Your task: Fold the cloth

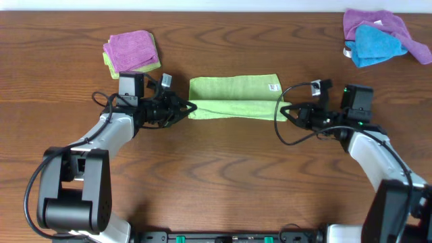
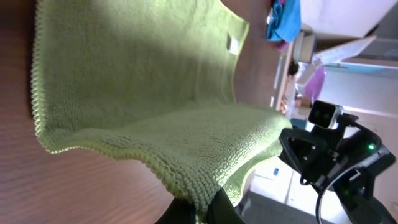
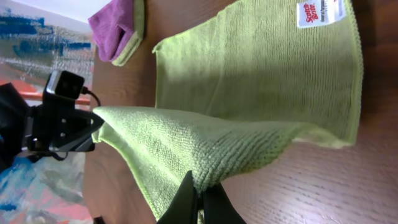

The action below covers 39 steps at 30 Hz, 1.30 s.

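Note:
The lime yellow-green cloth (image 1: 233, 93) lies in the middle of the table, its near half lifted and stretched between the two arms; a white tag (image 1: 273, 86) shows near its far right corner. My left gripper (image 1: 191, 108) is shut on the cloth's near left corner, pinched between its black fingers (image 2: 221, 205). At the near right corner my right gripper (image 1: 283, 110) is shut on the cloth (image 3: 249, 81) as well, fingers (image 3: 186, 199) squeezing the edge. The held edge sags between them above the flat far half (image 2: 124, 68).
A purple cloth on a pale green folded one (image 1: 131, 52) lies at the back left, just behind the left arm. A purple and a bright blue cloth (image 1: 378, 37) are heaped at the back right. The wooden table (image 1: 223, 175) stretches toward the front.

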### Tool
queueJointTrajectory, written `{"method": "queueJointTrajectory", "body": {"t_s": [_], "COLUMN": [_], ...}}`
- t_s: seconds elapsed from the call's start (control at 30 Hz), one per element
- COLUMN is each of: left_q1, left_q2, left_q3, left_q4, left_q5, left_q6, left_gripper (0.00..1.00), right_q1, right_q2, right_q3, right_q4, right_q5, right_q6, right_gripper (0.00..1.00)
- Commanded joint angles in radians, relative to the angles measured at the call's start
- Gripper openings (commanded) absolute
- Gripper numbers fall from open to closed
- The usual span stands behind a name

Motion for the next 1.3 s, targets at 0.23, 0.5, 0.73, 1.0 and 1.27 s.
{"method": "queueJointTrajectory", "body": {"t_s": [0.23, 0.5, 0.73, 1.0, 1.27], "left_q1": [0.006, 0.01, 0.01, 0.01, 0.011], "left_q2": [0.164, 0.282, 0.37, 0.414, 0.448], "left_q3": [0.159, 0.289, 0.429, 0.484, 0.536], "left_q4": [-0.002, -0.014, -0.108, -0.156, -0.174], "left_q5": [-0.002, 0.001, -0.002, -0.057, -0.079], "left_q6": [0.041, 0.048, 0.103, 0.132, 0.145], "left_gripper": [0.06, 0.06, 0.05, 0.06, 0.06], "right_q1": [0.033, 0.033, 0.034, 0.05, 0.06], "right_q2": [0.108, 0.21, 0.307, 0.387, 0.444], "right_q3": [0.095, 0.198, 0.25, 0.327, 0.409], "right_q4": [0.048, 0.043, 0.045, 0.052, 0.04], "right_q5": [0.032, 0.059, 0.059, 0.066, 0.066], "right_q6": [0.072, 0.075, 0.086, 0.09, 0.1], "right_gripper": [0.01, 0.02, 0.02, 0.02, 0.01]}}
